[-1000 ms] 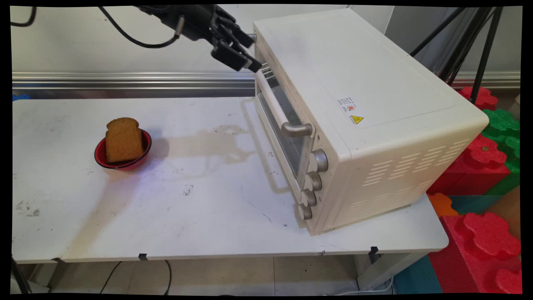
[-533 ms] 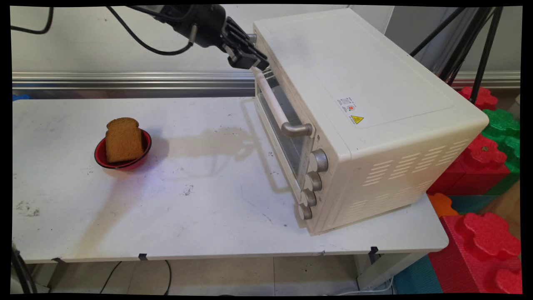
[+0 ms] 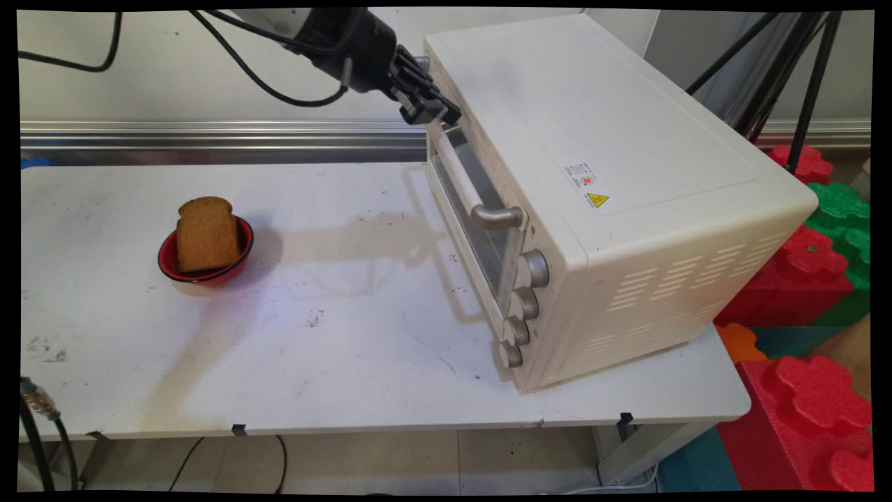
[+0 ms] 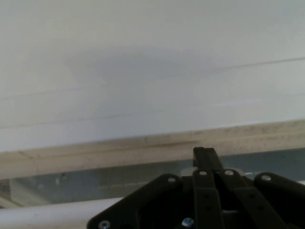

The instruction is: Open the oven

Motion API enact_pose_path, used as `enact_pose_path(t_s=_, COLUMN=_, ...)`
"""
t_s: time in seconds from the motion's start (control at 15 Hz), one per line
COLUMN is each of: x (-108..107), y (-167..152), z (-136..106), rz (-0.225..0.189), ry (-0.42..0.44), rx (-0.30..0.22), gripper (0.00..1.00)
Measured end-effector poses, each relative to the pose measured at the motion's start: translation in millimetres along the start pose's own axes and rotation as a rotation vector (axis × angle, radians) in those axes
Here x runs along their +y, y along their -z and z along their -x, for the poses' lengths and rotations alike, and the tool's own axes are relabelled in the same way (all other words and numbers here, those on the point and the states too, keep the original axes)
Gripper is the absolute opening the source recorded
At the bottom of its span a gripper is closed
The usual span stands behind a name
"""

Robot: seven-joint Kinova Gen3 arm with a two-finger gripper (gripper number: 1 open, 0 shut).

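We see the gripper (image 3: 435, 115) pressed against the top of the toaster oven's (image 3: 613, 181) door, at the far end of the door handle (image 3: 460, 174). Its fingers look drawn together, but we cannot tell whether they clamp anything. The oven stands on the table's (image 3: 348, 348) right side, 4 knobs (image 3: 523, 307) down its near front corner, door shut. Toward the table's left edge sits 1 red bowl (image 3: 167, 261) holding 1 slice of brown bread (image 3: 206, 236), leaning upright inside it, well apart from the oven.
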Motion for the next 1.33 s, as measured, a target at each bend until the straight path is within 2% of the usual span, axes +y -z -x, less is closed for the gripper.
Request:
enact_pose_path(t_s=0.53, x=2, y=-13, z=9, rz=-0.001, ry=0.014, rx=-0.028, gripper=0.00)
enact_pose_path(t_s=1.33, x=6, y=15, z=46, rz=-0.003, ry=0.021, rx=-0.119, gripper=0.00)
